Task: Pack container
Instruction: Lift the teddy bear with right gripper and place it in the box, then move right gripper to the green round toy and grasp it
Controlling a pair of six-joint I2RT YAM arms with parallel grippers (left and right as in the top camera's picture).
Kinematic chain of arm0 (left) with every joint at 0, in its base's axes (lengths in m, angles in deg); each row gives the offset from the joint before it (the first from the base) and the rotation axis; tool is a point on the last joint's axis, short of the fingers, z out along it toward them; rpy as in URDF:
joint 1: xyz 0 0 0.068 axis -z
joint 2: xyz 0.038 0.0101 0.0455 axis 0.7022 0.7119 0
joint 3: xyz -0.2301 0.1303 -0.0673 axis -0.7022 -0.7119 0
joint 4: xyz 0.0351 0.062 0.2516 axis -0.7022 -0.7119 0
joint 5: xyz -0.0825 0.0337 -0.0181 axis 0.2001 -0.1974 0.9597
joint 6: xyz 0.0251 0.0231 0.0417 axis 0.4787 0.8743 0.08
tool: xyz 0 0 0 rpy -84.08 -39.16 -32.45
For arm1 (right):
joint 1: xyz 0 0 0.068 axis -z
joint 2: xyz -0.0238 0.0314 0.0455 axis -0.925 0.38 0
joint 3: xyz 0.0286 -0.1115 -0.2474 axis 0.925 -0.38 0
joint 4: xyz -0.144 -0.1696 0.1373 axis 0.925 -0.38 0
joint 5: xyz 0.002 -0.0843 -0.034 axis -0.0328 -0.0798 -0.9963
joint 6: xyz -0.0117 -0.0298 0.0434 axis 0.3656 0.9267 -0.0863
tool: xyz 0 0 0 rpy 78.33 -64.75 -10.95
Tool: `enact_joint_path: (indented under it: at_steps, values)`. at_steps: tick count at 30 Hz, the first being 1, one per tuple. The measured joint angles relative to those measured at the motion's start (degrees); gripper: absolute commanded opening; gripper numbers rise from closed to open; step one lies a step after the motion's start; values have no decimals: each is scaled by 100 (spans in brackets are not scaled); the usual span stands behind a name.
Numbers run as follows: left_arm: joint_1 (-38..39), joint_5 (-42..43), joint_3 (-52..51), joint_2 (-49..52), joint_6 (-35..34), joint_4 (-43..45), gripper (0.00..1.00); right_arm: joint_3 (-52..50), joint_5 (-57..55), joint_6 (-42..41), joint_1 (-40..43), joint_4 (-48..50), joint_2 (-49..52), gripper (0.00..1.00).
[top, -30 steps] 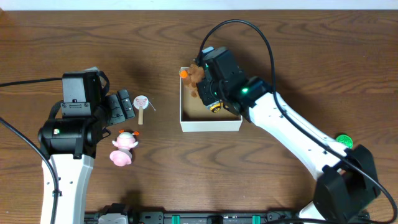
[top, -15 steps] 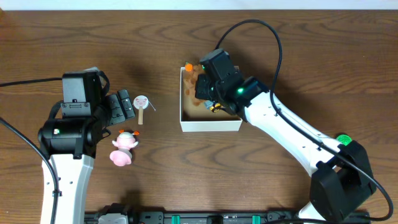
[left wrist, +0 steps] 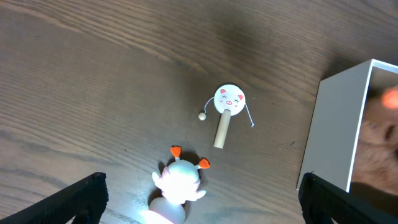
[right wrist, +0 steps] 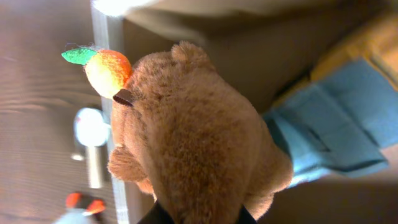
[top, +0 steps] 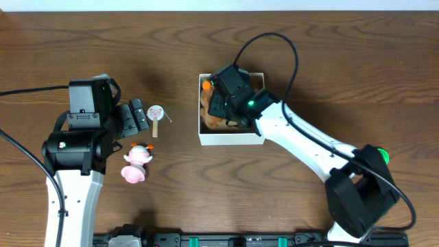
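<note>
Box: we've got the container mid-counter, a bit nearer the far edge. White walls, brown inside.
R arm: comes in from the near-right corner; the right gripper sits low over the box's left half.
R grip: clenched on the brown bear. We see dark fingers on either side of it at the bottom of the wrist view.
Bear: inside the box, up against its left wall. The orange bit w/ a green leaf is at its head.
Also in box: a blue item just beside the bear.
L grip: left gripper released, fingers wide apart, over the counter's left half.
Loose toys: pig-face rattle lies btwn the L grip and the box. The pink toy is closer to the near edge, just beside the L arm.
</note>
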Motion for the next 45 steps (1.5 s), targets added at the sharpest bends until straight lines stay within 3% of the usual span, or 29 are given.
enact_joint_path:
  at_steps: [6, 8, 11, 19, 21, 33, 36, 39, 45]
  values:
    - [0, 0, 0, 0, 0, 0, 98, 0, -42, -9, 28, -411, 264, 5]
    - [0, 0, 0, 0, 0, 2, 98, 0, -66, -17, 59, -426, 273, 15]
    - [0, 0, 0, 0, 0, 0, 98, 0, -98, -13, 87, -393, 273, 38]
    - [0, 0, 0, 0, 0, 0, 98, 2, -125, 374, 96, -142, 273, 56]
    - [0, 0, 0, 0, 0, 0, 98, 44, -127, 555, 96, -164, 273, 65]
    - [0, 0, 0, 0, 0, 0, 98, 1158, -614, 1547, 232, -1248, 48, 84]
    - [0, 0, 0, 0, 0, 0, 98, 1309, -693, 1648, 511, -1722, -313, 88]
    - [0, 0, 0, 0, 0, 2, 98, 1327, -756, 1569, 1047, -2378, -866, 99]
    - [0, 0, 0, 0, 0, 2, 98, 1399, -901, 1362, 2826, -3685, -1878, 99]
